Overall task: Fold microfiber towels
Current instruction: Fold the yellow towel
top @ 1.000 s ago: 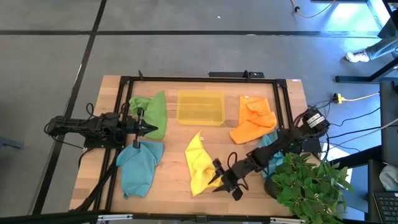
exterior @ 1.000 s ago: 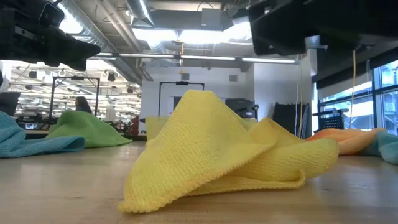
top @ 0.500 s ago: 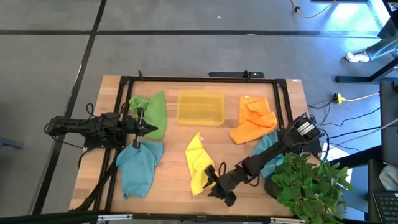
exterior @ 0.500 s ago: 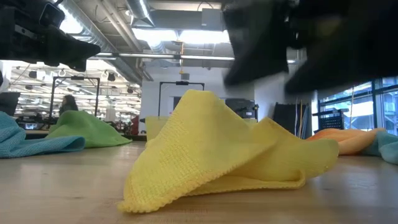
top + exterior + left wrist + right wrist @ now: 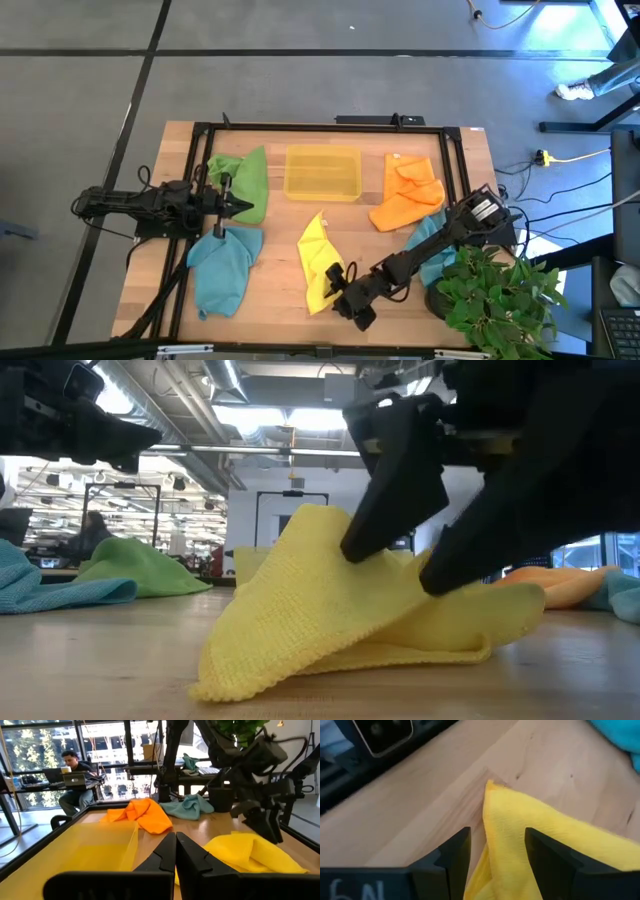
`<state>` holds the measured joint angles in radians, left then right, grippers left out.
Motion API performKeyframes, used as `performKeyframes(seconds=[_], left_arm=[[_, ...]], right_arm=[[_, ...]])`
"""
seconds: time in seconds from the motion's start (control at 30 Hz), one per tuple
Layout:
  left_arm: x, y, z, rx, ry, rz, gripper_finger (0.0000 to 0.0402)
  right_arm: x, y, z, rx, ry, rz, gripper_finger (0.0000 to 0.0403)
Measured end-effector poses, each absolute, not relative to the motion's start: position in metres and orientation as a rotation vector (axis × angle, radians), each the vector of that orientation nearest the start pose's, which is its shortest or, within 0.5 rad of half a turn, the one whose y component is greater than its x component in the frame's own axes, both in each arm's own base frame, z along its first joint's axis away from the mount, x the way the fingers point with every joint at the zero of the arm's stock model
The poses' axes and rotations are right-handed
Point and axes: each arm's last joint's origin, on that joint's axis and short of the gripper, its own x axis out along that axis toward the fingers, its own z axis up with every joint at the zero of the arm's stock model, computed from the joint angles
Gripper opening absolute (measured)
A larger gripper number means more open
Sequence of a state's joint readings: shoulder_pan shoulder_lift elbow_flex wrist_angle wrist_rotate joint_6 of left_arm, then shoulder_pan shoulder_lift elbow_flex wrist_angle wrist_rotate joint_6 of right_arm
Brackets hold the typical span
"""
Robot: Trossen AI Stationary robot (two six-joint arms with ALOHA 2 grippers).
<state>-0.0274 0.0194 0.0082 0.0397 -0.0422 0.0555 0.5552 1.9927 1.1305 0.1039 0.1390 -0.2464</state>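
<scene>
None of the five towels looks folded yet, and the right gripper (image 5: pixel 343 287), fingers spread, straddles the crumpled yellow towel (image 5: pixel 318 262) while the left gripper (image 5: pixel 243 208), pinched closed, waits above the green towel (image 5: pixel 245 180)

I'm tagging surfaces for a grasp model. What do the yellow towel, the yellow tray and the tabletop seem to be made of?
Yellow towel: soft knitted-looking cloth, matte; a fine looped weave shows and it slumps in folds.
Yellow tray: probably rigid plastic, translucent; straight walls, and the wood seems to show through it.
Table: light wood, smooth and slightly satin; grain lines show in the right wrist view.
</scene>
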Motion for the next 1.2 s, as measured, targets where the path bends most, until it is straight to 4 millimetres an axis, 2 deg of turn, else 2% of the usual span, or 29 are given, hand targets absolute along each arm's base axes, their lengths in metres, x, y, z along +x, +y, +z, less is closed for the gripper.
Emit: performKeyframes(seconds=[0.3,0.47,0.73,0.97,1.13,1.2], left_arm=[[0.098,-0.001,0.169,0.061,-0.035,0.016,0.0],[0.098,-0.001,0.169,0.061,-0.035,0.016,0.0],[0.098,-0.001,0.173,0.06,-0.075,0.018,0.0],[0.096,-0.001,0.187,0.049,-0.218,0.022,0.0],[0.094,-0.002,0.194,-0.177,-0.299,-0.02,0.0],[0.093,-0.002,0.197,-0.19,-0.327,-0.022,0.0]], right_arm=[[0.352,0.206,0.103,-0.561,0.691,0.497,0.0188],[0.353,0.204,0.104,-0.589,0.681,0.451,0.017],[0.356,0.198,0.105,-0.618,0.682,0.39,0.0098],[0.357,0.194,0.105,-0.62,0.691,0.328,0.0046],[0.357,0.194,0.107,-0.626,0.684,0.305,0.0036],[0.357,0.192,0.112,-0.636,0.682,0.247,0.0036]])
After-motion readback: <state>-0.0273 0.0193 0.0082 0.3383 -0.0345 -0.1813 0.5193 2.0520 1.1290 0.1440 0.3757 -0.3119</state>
